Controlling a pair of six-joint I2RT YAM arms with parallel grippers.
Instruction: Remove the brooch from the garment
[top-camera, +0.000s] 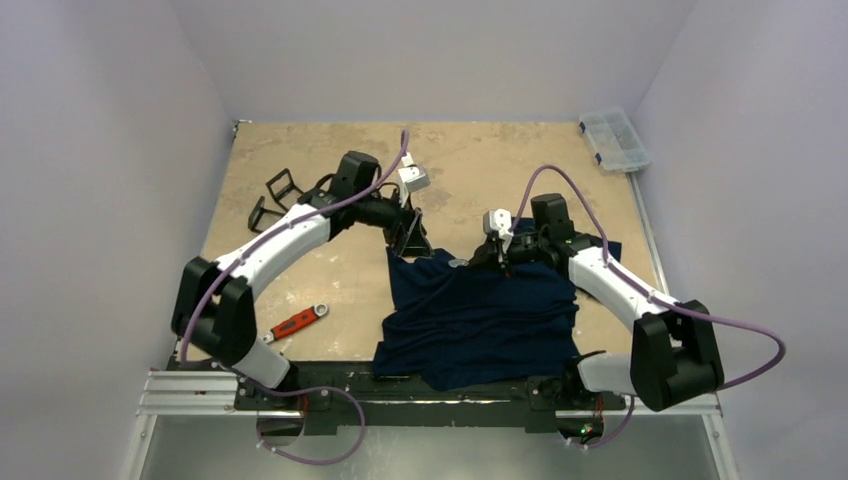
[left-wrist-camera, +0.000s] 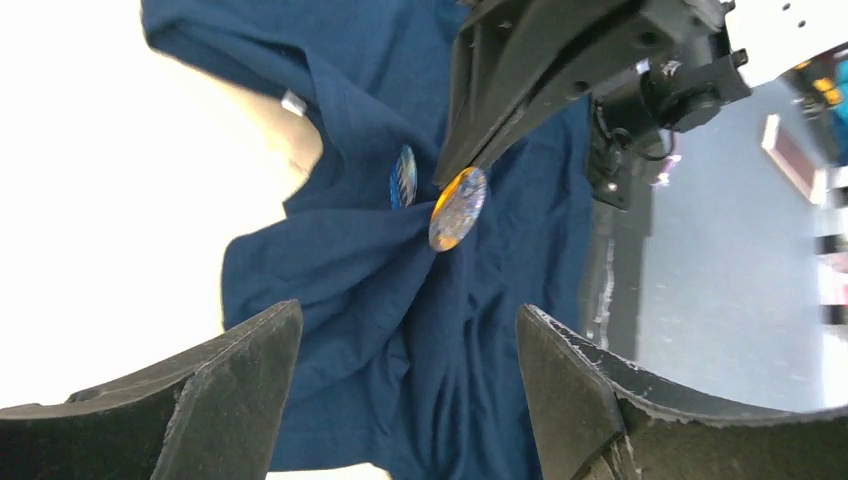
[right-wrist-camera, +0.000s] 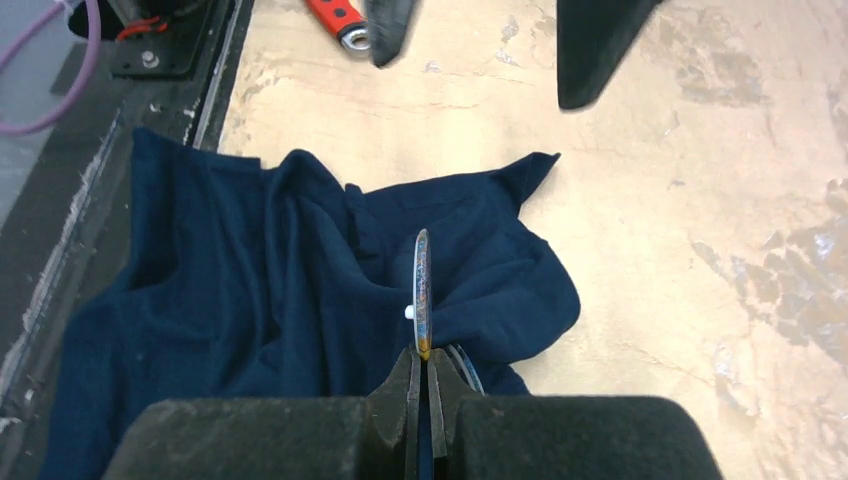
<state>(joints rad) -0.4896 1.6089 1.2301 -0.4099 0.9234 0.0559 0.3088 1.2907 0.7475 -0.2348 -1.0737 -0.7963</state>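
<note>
Your left gripper (left-wrist-camera: 408, 318) hangs wide and empty over the garment (left-wrist-camera: 340, 290), which lies crumpled on the table (top-camera: 300, 200) by the arm bases; I'd bring it across to close on the brooch (left-wrist-camera: 458, 208). Your right gripper (right-wrist-camera: 423, 352) is pinched tight on the brooch's rim with the cloth tented up to it, so the pull-off looks to be in hand. The clasp is hidden, and the blue disc (left-wrist-camera: 403, 177) beside it could be a backing or another brooch.
</note>
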